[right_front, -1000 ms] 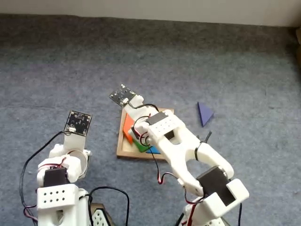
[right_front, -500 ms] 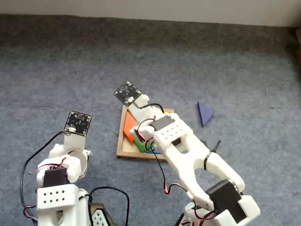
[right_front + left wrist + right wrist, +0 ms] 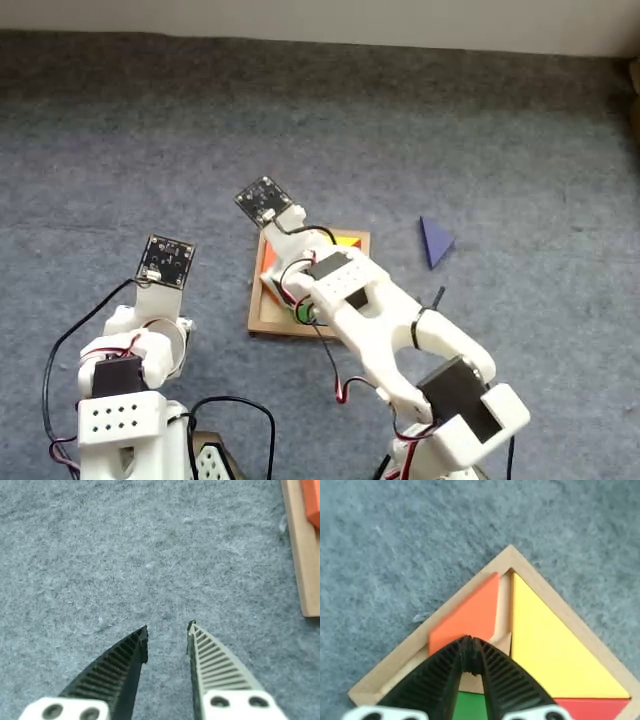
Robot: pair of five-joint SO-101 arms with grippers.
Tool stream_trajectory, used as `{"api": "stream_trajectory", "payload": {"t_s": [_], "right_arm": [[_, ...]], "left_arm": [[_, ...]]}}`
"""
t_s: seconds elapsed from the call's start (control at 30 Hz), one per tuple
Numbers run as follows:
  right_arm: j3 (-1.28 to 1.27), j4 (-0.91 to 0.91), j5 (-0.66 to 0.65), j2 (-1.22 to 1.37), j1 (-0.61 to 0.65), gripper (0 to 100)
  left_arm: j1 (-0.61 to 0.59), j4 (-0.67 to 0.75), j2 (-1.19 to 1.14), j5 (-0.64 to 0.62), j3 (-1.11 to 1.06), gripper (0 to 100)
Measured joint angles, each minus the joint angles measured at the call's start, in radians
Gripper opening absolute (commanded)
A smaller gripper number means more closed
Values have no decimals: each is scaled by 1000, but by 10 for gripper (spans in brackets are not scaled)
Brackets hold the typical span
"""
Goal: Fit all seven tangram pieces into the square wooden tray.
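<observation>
Our right gripper [image 3: 471,656], fingers pressed together on nothing, sits at the orange piece [image 3: 470,611] inside the wooden tray [image 3: 561,615], with the yellow piece [image 3: 545,652] and green piece [image 3: 467,706] beside its tips. We judge the task mostly done. The purple triangle [image 3: 435,241] lies on the carpet [image 3: 150,130] well apart from this gripper, and our left gripper [image 3: 167,630] hangs spread.

The carpet [image 3: 450,130] is flecked grey. The tray [image 3: 555,602] is pale wood, with an orange piece [image 3: 465,617], a yellow piece [image 3: 545,640], a green piece [image 3: 470,707] and a red piece [image 3: 595,709]. A triangle [image 3: 435,240] is blue-violet. The left tool [image 3: 167,630] has one black ribbed finger [image 3: 125,665] and one cream finger [image 3: 215,665]; the right tool [image 3: 471,645] is black and ribbed.
</observation>
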State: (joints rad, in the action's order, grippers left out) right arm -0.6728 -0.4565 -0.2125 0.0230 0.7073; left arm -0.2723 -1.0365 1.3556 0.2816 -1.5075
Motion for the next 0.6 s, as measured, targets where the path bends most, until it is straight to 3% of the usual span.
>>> {"api": "stream_trajectory", "payload": {"t_s": [0.43,0.6], "right_arm": [[64,6,3,52,-97,15],[51,0,3,-71,-110,15]], "left_arm": [[0,0,0,0,0,148],[0,0,0,0,0,148]]}}
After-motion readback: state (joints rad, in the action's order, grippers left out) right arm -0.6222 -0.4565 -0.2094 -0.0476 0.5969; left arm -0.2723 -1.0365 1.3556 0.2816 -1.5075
